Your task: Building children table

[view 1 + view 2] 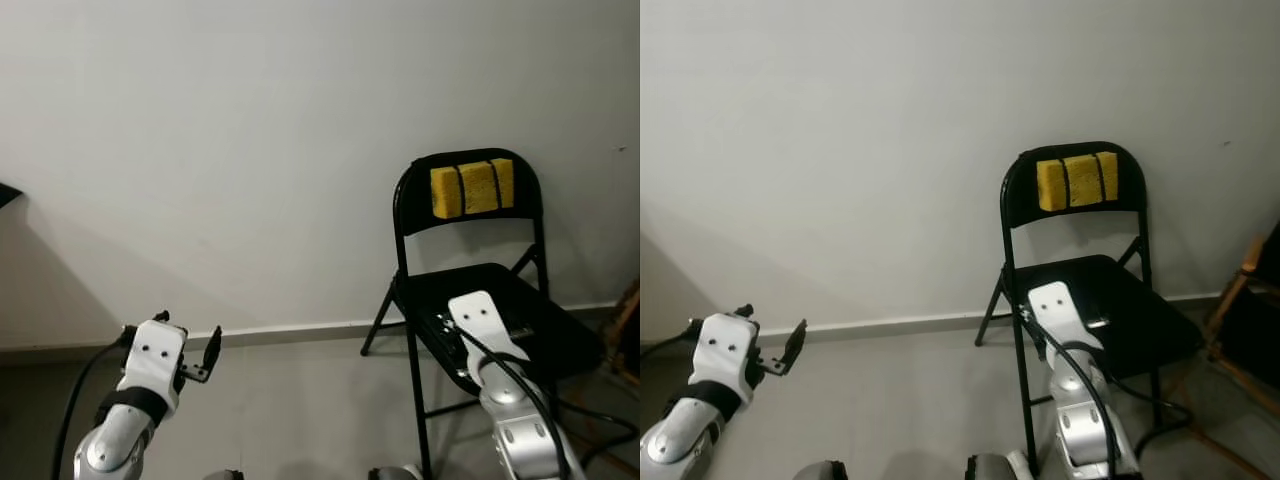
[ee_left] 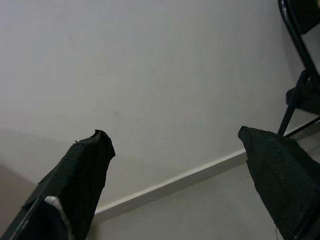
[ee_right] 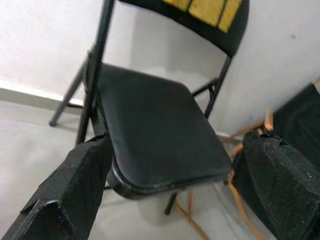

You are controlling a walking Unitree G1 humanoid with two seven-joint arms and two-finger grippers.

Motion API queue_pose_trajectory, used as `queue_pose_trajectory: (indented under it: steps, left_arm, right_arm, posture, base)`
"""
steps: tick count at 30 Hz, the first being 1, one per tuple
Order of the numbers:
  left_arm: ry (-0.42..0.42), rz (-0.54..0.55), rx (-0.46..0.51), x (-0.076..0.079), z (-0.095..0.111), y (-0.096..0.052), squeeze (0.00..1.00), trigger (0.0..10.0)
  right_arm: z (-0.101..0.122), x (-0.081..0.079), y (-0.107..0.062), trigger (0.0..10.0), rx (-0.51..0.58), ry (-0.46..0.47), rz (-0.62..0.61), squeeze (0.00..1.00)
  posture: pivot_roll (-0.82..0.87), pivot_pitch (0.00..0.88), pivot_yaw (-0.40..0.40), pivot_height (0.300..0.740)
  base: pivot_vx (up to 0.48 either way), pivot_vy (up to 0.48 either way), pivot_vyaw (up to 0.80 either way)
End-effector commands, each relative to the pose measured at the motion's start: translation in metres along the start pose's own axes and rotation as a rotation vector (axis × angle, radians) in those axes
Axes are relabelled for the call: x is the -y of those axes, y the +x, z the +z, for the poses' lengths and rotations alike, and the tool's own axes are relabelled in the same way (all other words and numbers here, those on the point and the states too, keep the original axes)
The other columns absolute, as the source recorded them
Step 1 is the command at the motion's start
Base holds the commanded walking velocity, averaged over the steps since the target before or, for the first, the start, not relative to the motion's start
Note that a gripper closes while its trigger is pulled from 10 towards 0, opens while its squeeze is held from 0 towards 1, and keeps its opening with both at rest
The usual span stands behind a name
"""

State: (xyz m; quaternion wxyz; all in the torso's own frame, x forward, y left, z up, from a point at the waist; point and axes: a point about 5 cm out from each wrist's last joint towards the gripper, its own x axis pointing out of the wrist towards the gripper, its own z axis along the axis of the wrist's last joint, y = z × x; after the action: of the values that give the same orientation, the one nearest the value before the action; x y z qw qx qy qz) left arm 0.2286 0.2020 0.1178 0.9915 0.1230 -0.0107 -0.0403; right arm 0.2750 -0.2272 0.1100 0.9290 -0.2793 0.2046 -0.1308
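On the left, the left gripper (image 1: 200, 355) is raised in front of a plain white wall (image 1: 250, 150), and its two black fingers (image 2: 82, 170) stand wide apart with nothing between them. Past the gap between those jaws there is only wall, the pale skirting strip (image 2: 175, 180) along its foot and a patch of grey floor (image 1: 290, 410); the chair's thin black legs sit off beyond the far finger. A black cable (image 1: 75, 400) loops down from the silver left arm.

Moving right, a black folding chair (image 1: 480, 300) stands against the wall, with a yellow sponge-like pad (image 1: 472, 188) strapped across its backrest by dark bands. The right gripper (image 3: 175, 190) is held up just in front of this chair, at about seat height. Its fingers (image 3: 75, 185) are likewise spread wide and grasp nothing. Seen along them, the chair's padded black seat (image 3: 155, 135) lies straight ahead of the jaws and between the two fingers, its front edge close to them but not touching as far as I can tell.

Furthest right, beyond the outer finger of the right gripper, there is a second piece of furniture with a wooden frame (image 1: 1240, 280) and dark fabric, next to the chair.

I cannot make out any part of a children's table in front of either gripper.
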Motion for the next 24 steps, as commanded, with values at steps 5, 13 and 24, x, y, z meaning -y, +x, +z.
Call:
queue_pose_trajectory:
  steps: [5,13,24]
  left_arm:
    - [0.031,0.008,-0.006,-0.0054,-0.0034,0.0004,0.00,10.0]
    - [0.042,0.016,-0.010,-0.0104,-0.0040,-0.0011,0.00,10.0]
    - [0.050,0.017,-0.017,-0.0124,-0.0060,-0.0040,0.00,10.0]
  right_arm:
    - [-0.0009,0.0042,0.0052,10.0,-0.018,0.006,0.001,0.00]
    - [0.0012,0.0081,0.0107,10.0,-0.029,0.002,-0.003,0.00]
    - [-0.0068,0.0024,0.0109,10.0,-0.077,0.016,0.029,0.00]
  posture:
    - [-0.06,0.000,-0.036,0.565]
    - [-0.05,0.000,-0.035,0.525]
    - [-0.05,0.000,-0.033,0.490]
  base:
    - [0.000,0.000,0.00]
    - [0.000,0.000,0.00]
    - [0.000,0.000,0.00]
